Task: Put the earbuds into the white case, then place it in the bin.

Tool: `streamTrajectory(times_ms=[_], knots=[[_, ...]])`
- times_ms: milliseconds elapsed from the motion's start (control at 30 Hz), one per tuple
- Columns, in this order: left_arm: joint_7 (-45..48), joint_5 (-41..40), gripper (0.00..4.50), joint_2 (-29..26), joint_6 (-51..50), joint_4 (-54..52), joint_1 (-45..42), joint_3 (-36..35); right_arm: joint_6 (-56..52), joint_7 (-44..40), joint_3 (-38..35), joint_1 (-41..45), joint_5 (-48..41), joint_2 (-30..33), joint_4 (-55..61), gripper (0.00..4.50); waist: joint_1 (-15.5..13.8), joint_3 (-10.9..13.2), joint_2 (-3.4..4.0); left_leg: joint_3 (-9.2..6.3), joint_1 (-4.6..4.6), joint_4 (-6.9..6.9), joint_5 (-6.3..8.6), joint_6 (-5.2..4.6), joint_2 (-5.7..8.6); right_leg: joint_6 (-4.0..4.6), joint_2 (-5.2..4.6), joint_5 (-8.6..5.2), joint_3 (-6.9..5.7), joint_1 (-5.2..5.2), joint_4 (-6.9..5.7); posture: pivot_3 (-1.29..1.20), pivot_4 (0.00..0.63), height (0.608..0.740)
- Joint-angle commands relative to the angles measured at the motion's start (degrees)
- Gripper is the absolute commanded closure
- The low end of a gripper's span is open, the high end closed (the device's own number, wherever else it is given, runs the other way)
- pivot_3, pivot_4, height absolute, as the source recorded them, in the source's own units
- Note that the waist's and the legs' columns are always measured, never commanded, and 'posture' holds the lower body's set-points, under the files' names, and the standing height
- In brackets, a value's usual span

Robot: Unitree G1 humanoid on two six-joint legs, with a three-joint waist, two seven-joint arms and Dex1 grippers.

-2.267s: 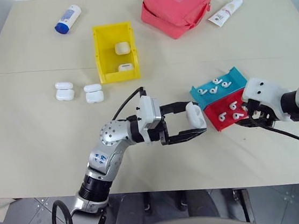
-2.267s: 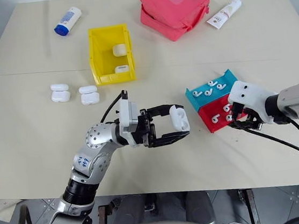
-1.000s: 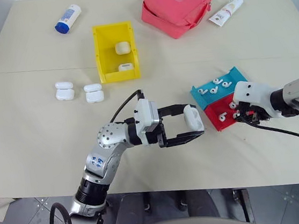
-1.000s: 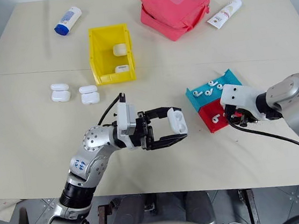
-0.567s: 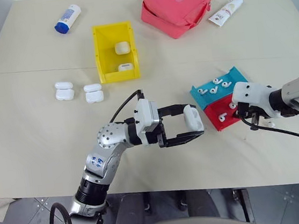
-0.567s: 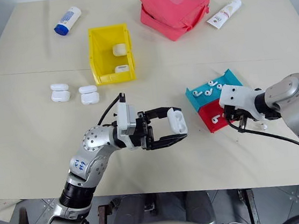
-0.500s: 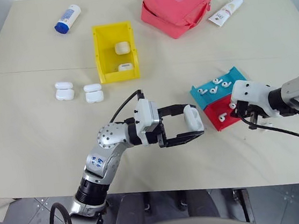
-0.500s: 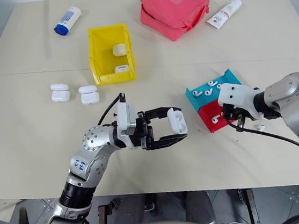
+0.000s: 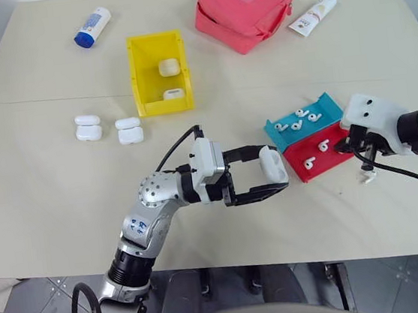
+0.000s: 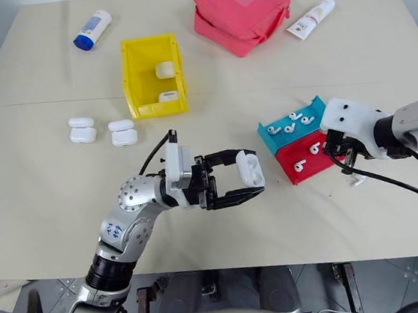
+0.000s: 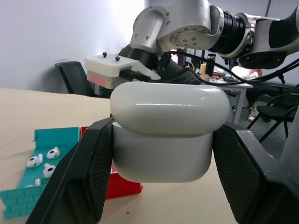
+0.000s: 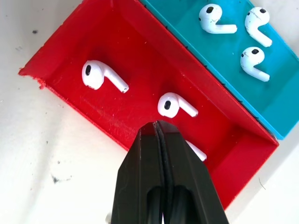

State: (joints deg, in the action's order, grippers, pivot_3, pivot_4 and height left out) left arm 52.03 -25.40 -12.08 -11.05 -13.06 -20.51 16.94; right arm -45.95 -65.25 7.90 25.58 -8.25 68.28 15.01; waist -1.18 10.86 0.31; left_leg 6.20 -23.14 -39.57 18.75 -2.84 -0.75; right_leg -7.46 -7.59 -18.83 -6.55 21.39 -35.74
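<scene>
My left gripper (image 9: 271, 169) is shut on an open white case (image 9: 273, 164), held level over the table beside the trays; its black fingers (image 11: 84, 177) clamp the case (image 11: 168, 135) from both sides. My right gripper (image 12: 156, 128) is shut with nothing in it, just above the red tray (image 12: 70, 56). Earbuds (image 12: 96, 76) lie in that tray, one partly hidden behind my fingers. One loose earbud (image 9: 368, 178) lies on the table right of the red tray (image 9: 330, 159). The yellow bin (image 9: 137, 78) stands at the far left-centre with two cases (image 9: 169, 67) inside.
A teal tray (image 9: 328, 105) holding several earbuds adjoins the red one. Two spare cases (image 9: 88, 127) (image 9: 130, 130) lie left of the bin. A pink pouch (image 9: 245, 9), a white tube (image 9: 314, 14) and a blue-capped bottle (image 9: 92, 26) sit along the far edge.
My right gripper has shut and lifted a little off the red tray. A loose earbud now lies on the table beside that tray. The left arm has kept still with the case.
</scene>
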Motion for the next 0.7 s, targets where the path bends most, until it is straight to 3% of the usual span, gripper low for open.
streamTrajectory(times_ms=[33,100,400,500,633,700], knots=[[0.13,-0.06,1.69,0.13,0.93,-1.97,0.12,-0.05,2.01,0.07,0.03,0.62,1.1,0.47,-0.12,4.11,-0.01,0.0,0.0,0.0,0.0,0.0,0.0,0.0,0.0,0.0,0.0,0.0,0.0,0.0,0.0,0.0,0.15,0.74],[0.08,0.02,1.69,0.05,0.97,-1.92,0.05,-0.15,2.97,0.89,0.67,0.9,2.16,0.3,-1.29,3.71,-0.12,0.0,0.0,0.0,-0.01,-0.01,0.0,0.0,0.02,0.0,-0.02,0.0,0.01,0.0,0.0,0.0,0.15,0.74],[-0.08,0.11,1.69,-0.8,1.0,-2.24,0.42,-0.73,5.67,0.02,3.47,2.51,4.68,-0.26,-3.96,3.71,-0.07,-0.01,0.02,-0.01,-0.02,-0.04,0.0,-0.01,0.03,0.0,-0.02,0.0,-0.02,-0.01,-0.01,0.0,0.15,0.74],[-0.18,0.18,1.69,-1.14,1.15,-2.0,0.19,-1.05,6.05,0.28,4.09,3.48,5.75,-1.11,-5.05,3.09,-0.04,-0.01,0.02,-0.01,-0.02,-0.04,0.0,-0.01,0.03,0.0,-0.02,0.0,-0.01,0.0,-0.01,0.0,0.15,0.74],[-0.5,0.27,1.69,-1.26,1.26,-1.84,-0.07,-1.28,6.56,0.13,5.08,5.1,6.64,-2.08,-6.41,1.84,-0.11,-0.02,0.03,-0.01,-0.02,-0.05,0.0,-0.01,0.02,0.0,-0.02,0.0,-0.01,0.0,-0.02,0.0,0.15,0.74],[-0.65,0.32,1.69,-1.25,1.25,-1.9,-0.05,-1.31,7.05,-0.18,5.71,5.73,7.24,-2.55,-7.15,1.84,-0.08,-0.02,0.03,-0.01,-0.02,-0.06,0.0,-0.01,0.03,0.0,-0.03,0.0,-0.01,0.0,-0.02,0.0,0.15,0.74]])
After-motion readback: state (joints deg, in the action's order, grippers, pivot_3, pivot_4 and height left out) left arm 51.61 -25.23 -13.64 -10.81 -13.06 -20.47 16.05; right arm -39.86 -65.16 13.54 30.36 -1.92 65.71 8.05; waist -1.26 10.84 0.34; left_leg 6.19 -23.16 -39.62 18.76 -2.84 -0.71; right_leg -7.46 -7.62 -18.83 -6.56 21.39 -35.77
